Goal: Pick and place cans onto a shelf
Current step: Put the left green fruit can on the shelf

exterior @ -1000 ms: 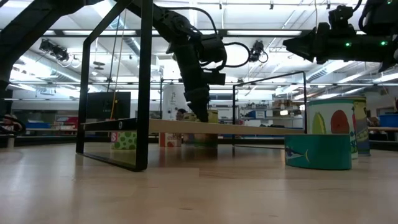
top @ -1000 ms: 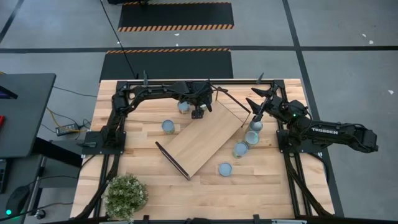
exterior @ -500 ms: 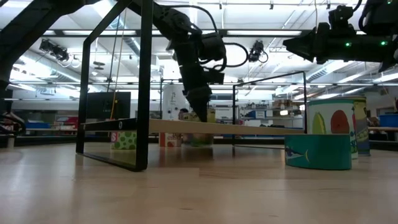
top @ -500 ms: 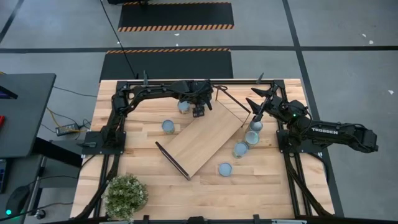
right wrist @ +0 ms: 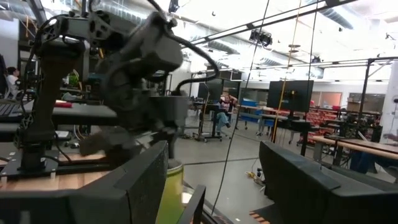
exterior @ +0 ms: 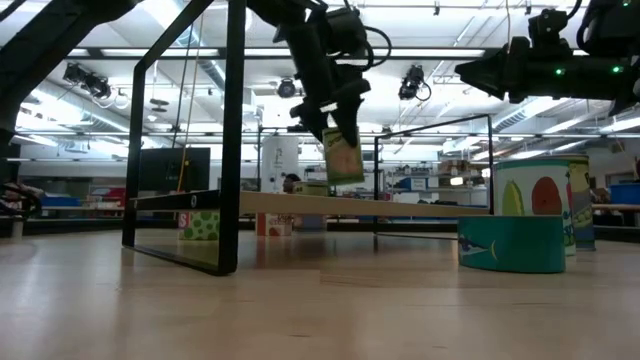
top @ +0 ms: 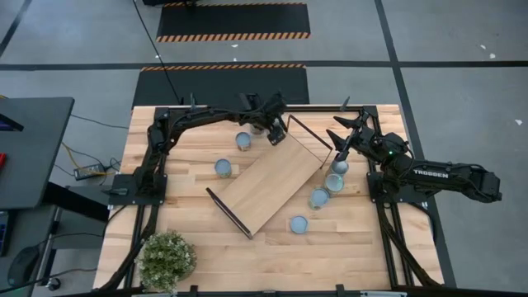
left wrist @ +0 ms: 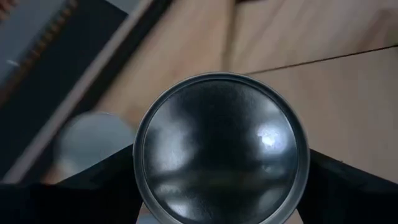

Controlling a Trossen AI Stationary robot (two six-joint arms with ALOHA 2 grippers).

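Note:
The shelf (top: 268,183), a light-wood board with black end frames, stands slantwise mid-table. My left gripper (top: 272,134) is above the shelf's far end, shut on a green-labelled can (exterior: 343,157) whose silvery round end (left wrist: 221,146) fills the left wrist view. Three cans (top: 244,141) (top: 223,167) stand on the table left of the shelf. Several more (top: 332,183) stand at its right, one (top: 299,224) nearer the front. My right gripper (top: 340,136) hovers open over the far right, holding nothing. My left gripper pinches the can by its side wall (left wrist: 140,180), one finger (left wrist: 106,177) on each opposite side, coming from above and slanting down. The can hangs tilted below the fingers (exterior: 330,120), lifted clear of the shelf board (exterior: 400,207) and the table.
A potted plant (top: 167,260) stands at the near left corner. In the low view a teal can (exterior: 515,243) and a taller can (exterior: 540,195) stand at the right. The shelf's black frame (exterior: 232,150) rises in the foreground.
My left gripper has risen from behind the shelf's far end and rolled at the wrist. The green-labelled can has come up with it, lifted clear and now tilted above the board. The right arm has kept still.

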